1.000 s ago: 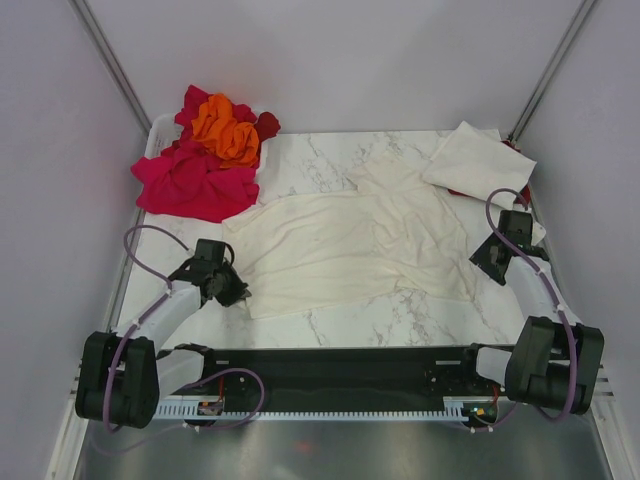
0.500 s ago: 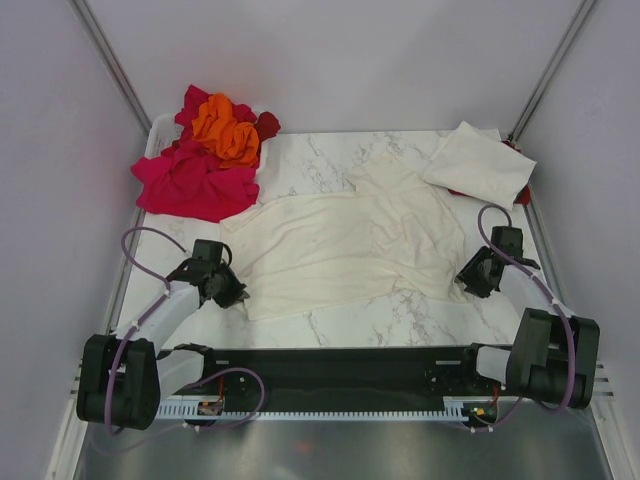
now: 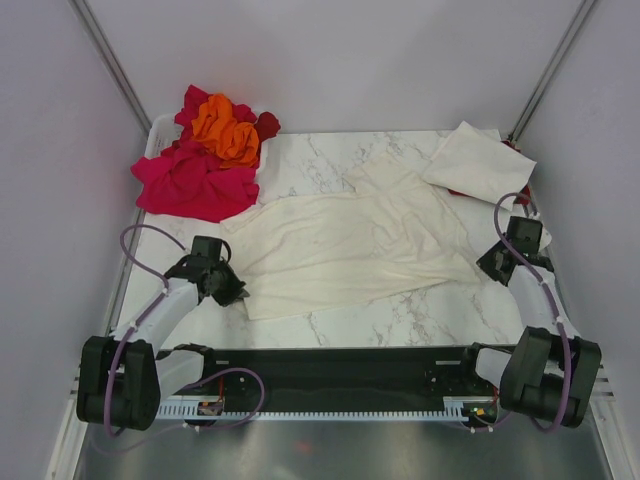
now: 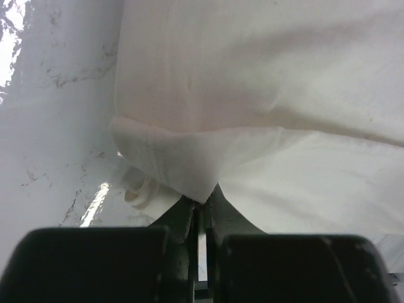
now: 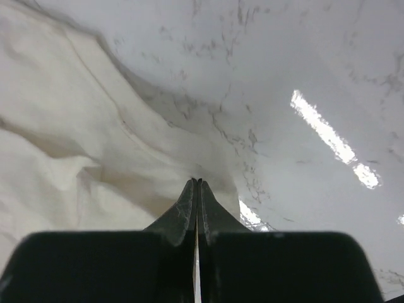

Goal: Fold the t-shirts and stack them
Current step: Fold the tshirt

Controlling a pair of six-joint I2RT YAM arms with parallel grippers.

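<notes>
A cream t-shirt lies spread across the middle of the marble table. My left gripper is shut on its left edge; in the left wrist view, a pinched fold of the cream cloth rises from the left gripper. My right gripper is shut on the shirt's right edge. The right wrist view shows the right gripper with jaws pressed together where the cream cloth ends. A folded cream t-shirt lies at the back right.
A heap of magenta-pink t-shirts, an orange one and a dark red one fills the back left corner over a white bin. A bit of red cloth shows under the folded shirt. Grey walls close in both sides.
My right gripper closed on the shirt's right edge and drew it to the right, so the cloth now lies flatter. My left gripper kept its hold and place.
</notes>
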